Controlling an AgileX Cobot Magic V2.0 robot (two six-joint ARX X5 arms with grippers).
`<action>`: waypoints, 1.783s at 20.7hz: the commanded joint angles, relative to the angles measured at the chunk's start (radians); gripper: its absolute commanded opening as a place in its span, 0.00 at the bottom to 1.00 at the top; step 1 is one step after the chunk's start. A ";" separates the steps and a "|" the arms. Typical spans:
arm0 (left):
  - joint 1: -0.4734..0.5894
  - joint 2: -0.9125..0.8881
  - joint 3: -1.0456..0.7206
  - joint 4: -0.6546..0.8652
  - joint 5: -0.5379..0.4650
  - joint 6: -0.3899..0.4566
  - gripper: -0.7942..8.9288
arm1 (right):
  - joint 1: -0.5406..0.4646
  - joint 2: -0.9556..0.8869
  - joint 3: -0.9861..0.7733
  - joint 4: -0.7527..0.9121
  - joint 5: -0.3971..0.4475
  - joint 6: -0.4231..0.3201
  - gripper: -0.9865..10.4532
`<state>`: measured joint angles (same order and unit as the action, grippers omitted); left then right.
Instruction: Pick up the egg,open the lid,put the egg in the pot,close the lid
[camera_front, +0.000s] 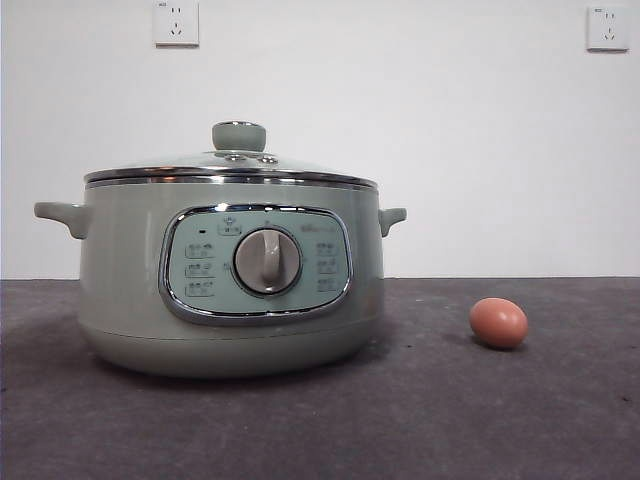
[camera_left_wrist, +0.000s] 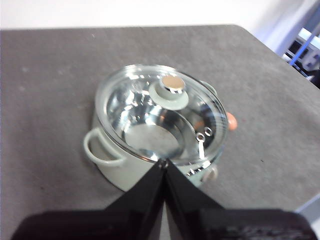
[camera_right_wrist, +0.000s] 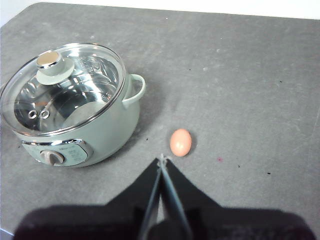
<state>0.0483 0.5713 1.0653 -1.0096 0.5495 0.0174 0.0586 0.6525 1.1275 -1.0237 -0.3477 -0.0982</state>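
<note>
Front view: pot (camera_front: 230, 275) stands on grey table (camera_front: 450, 420), panel w/ silver dial (camera_front: 267, 261) facing camera; lid (camera_front: 232, 166) seated on rim, knob (camera_front: 239, 135) up; egg (camera_front: 498, 323) lies on table beside pot, on the dial's right as seen here, apart from it; two wall sockets (camera_front: 176, 22) behind; no arm in shot.

Left wrist view: left gripper (camera_left_wrist: 164, 163) hangs above pot, jaws pressed together to a point, holding nothing; lid on pot, steel inner bowl visible thru glass; egg (camera_left_wrist: 231, 121) only partly seen past pot's far side.

Right wrist view: right gripper (camera_right_wrist: 162, 159) hangs over table, jaws closed tip to tip, empty; egg (camera_right_wrist: 180, 142) lies just beyond tips, not touched; pot w/ lid on stands well to one side, side handle (camera_right_wrist: 134, 90) toward egg.
</note>
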 joint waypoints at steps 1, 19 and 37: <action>-0.003 0.013 0.002 -0.003 0.047 0.013 0.18 | 0.001 0.000 0.002 0.005 -0.005 -0.007 0.26; -0.105 0.344 0.140 0.124 0.079 0.013 0.79 | 0.001 0.145 0.003 0.019 -0.039 0.020 0.61; -0.504 1.036 0.467 0.194 -0.344 0.118 0.79 | 0.001 0.345 0.007 0.048 -0.072 0.027 0.61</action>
<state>-0.4530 1.6054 1.5265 -0.8219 0.2081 0.1234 0.0586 0.9966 1.1297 -0.9852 -0.4168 -0.0753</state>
